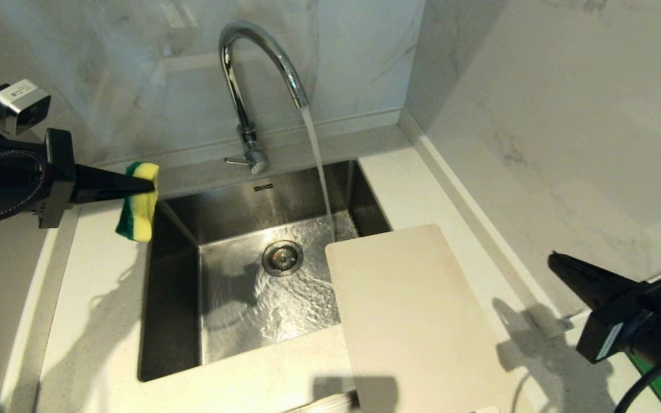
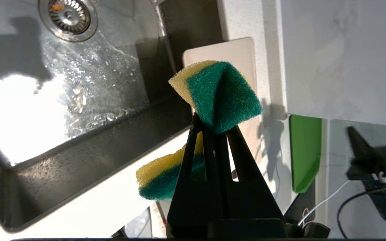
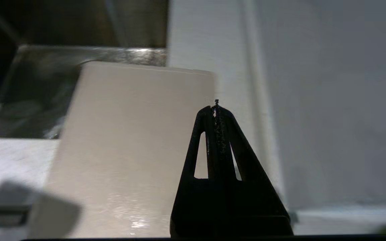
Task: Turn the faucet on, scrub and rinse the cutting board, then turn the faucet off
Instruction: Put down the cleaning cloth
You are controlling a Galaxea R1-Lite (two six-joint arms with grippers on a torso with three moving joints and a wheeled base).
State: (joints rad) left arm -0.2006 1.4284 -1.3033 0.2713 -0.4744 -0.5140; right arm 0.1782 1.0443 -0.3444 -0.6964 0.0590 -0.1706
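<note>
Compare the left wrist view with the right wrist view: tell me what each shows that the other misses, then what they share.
Only the left wrist view shows the left gripper shut on the yellow-and-green sponge, the sink drain, water running over the sink floor, a green mat on the counter, and the right arm at a distance.

Only the right wrist view shows the right gripper close up, shut and holding nothing, above the board's right edge.

Both show the cutting board lying on the counter with one end over the sink, and the white wall.

Glossy chrome faucet, matt plastic cutting board
</note>
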